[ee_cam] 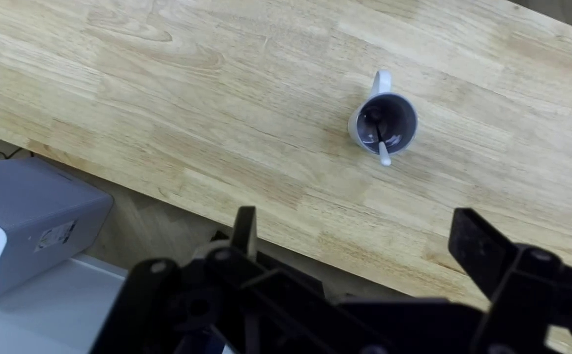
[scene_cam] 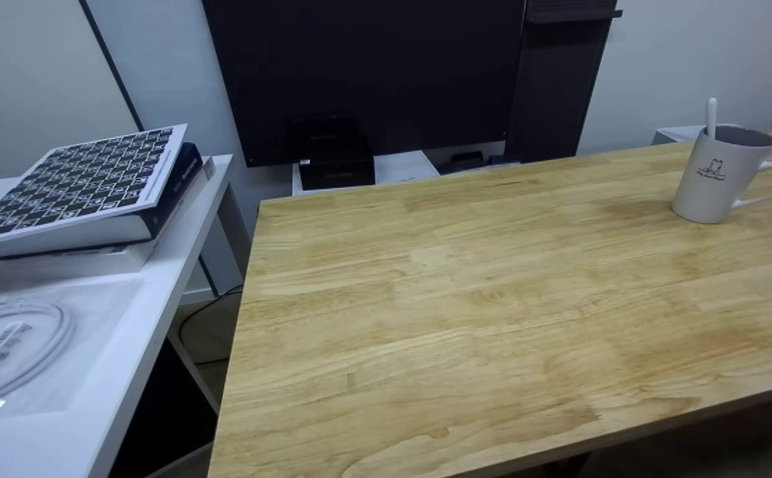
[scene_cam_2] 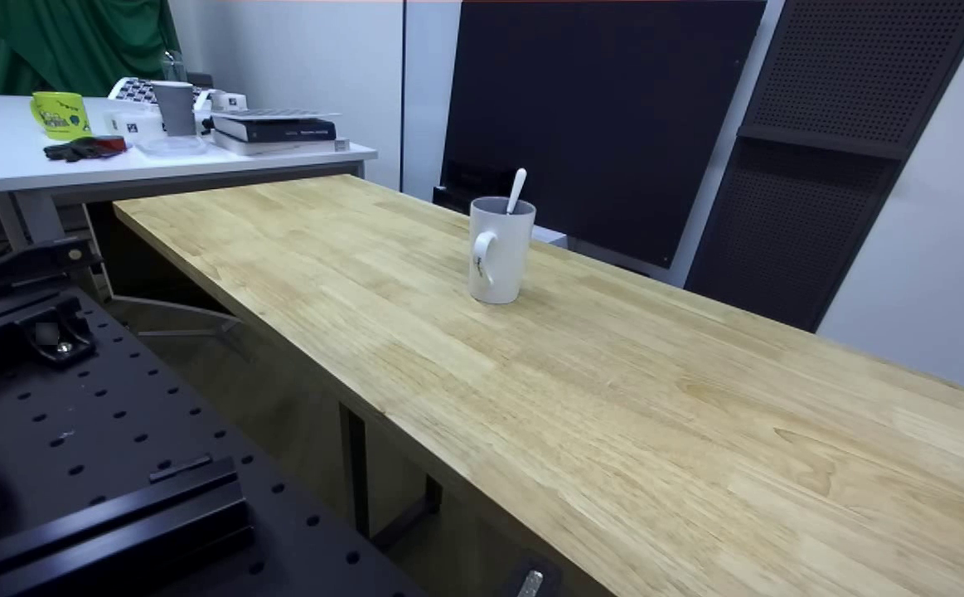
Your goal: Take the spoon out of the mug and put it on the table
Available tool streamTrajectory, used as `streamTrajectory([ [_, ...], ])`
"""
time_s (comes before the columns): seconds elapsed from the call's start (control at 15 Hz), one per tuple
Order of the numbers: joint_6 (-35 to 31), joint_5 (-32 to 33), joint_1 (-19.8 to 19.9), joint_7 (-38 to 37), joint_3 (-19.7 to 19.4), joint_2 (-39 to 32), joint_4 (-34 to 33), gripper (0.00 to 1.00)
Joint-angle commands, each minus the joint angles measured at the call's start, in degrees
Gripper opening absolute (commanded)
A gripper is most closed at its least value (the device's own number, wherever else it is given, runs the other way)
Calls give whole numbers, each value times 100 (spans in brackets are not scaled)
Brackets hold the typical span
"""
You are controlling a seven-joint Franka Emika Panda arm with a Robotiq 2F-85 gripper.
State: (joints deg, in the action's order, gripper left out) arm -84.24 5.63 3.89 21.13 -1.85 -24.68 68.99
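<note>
The mug stands upright on the wooden table in both exterior views (scene_cam: 721, 176) (scene_cam_2: 498, 257), and the wrist view shows it from above (ee_cam: 401, 114). The table (scene_cam: 465, 318) also shows in the wrist view (ee_cam: 207, 123). The spoon leans inside the mug, its pale handle end sticking up above the rim (scene_cam: 711, 118) (scene_cam_2: 516, 191). In the wrist view the handle (ee_cam: 384, 153) leans over the rim on the side opposite the mug's handle. My gripper (ee_cam: 355, 212) is open and empty, apart from the mug and spoon. Neither exterior view shows it.
A white side table (scene_cam: 180, 259) holds books (scene_cam: 87, 192) and a bagged cable (scene_cam: 20, 352). A yellow-green mug (scene_cam_2: 63, 116) and grey cup (scene_cam_2: 175, 108) stand there too. A black perforated plate (scene_cam_2: 150, 398) lies beside the wooden table. A grey box (ee_cam: 45, 206) stands beyond the table's edge.
</note>
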Motion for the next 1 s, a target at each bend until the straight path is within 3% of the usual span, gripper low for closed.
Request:
streamTrajectory([
  [0.0, -335, -170, 0, 146, 100, -93, 249, 100],
  [0.93, -347, -335, -30, 275, 479, -1132, 507, 100],
])
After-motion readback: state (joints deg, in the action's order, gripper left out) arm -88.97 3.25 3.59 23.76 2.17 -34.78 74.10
